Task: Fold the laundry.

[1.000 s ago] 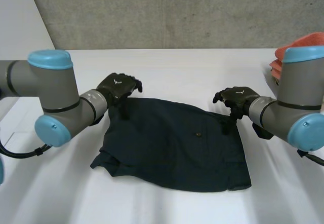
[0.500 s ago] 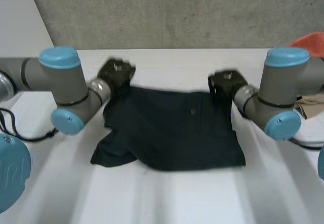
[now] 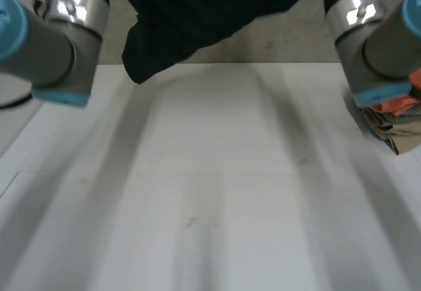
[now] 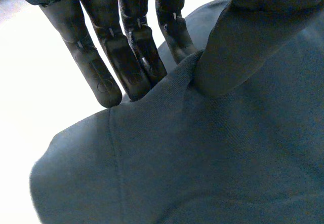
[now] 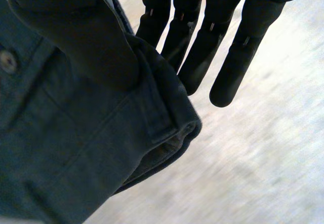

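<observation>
Pinching dark garment [image 3: 197, 8], left hand [image 4: 126, 57], right hand [image 5: 210, 41]

White table [image 3: 210, 192], grey concrete wall [image 3: 276, 37] behind

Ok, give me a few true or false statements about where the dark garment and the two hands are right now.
The dark garment hangs clear above the table. True.
The left hand is open and empty. False: its thumb and fingers pinch the garment's edge.
The right hand pinches the garment between thumb and fingers. True.
The orange cloth pile sits beside the left arm. False: it lies by the right arm.
</observation>
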`<move>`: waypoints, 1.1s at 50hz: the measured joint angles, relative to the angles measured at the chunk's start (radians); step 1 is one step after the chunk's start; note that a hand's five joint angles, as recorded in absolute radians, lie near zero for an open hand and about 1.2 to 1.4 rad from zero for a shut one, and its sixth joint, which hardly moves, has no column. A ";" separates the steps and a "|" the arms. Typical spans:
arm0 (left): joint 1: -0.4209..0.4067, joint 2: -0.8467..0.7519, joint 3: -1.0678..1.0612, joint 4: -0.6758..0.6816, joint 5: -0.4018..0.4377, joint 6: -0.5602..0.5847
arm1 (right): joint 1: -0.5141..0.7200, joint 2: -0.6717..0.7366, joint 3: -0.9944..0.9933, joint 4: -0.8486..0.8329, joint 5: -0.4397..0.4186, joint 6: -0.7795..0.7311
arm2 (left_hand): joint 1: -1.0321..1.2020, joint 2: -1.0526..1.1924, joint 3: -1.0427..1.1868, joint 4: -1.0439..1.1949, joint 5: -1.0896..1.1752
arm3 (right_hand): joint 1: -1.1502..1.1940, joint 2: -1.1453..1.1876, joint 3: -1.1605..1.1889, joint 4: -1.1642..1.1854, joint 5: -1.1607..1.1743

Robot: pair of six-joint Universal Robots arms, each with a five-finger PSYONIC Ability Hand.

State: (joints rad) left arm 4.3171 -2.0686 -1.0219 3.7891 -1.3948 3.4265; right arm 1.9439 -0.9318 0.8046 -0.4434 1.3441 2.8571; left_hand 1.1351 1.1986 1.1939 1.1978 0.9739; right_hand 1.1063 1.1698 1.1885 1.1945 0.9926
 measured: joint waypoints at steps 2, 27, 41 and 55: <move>-0.005 0.007 -0.077 -0.010 0.015 -0.003 | -0.001 0.006 0.046 0.050 -0.023 -0.002 | 0.000 0.000 0.000 0.000 0.000 | 0.000 0.002 0.002 0.000 0.000; -0.066 0.144 -0.559 -0.494 -0.161 0.076 | -0.004 0.016 0.510 0.303 -0.045 -0.312 | -0.607 -0.650 -0.642 -0.653 -0.606 | 0.000 0.002 0.004 0.000 0.000; 0.001 0.033 -0.371 -0.586 -0.085 0.080 | -0.010 -0.050 0.636 0.294 -0.058 -0.305 | -0.632 -0.704 -0.699 -0.715 -0.668 | 0.000 0.007 0.007 0.001 0.000; 0.036 -0.213 -0.213 -0.691 0.088 0.103 | -0.010 -0.051 0.641 0.292 -0.052 -0.305 | -0.092 -0.166 -0.163 -0.163 -0.125 | 0.000 0.007 0.007 0.000 0.000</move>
State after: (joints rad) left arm 4.3532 -2.2815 -1.2348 3.0978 -1.3063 3.5298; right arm 1.9343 -0.9824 1.4455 -0.1516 1.2923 2.5523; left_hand 1.0430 1.0328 1.0307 1.0347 0.8491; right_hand 1.1063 1.1766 1.1950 1.1950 0.9926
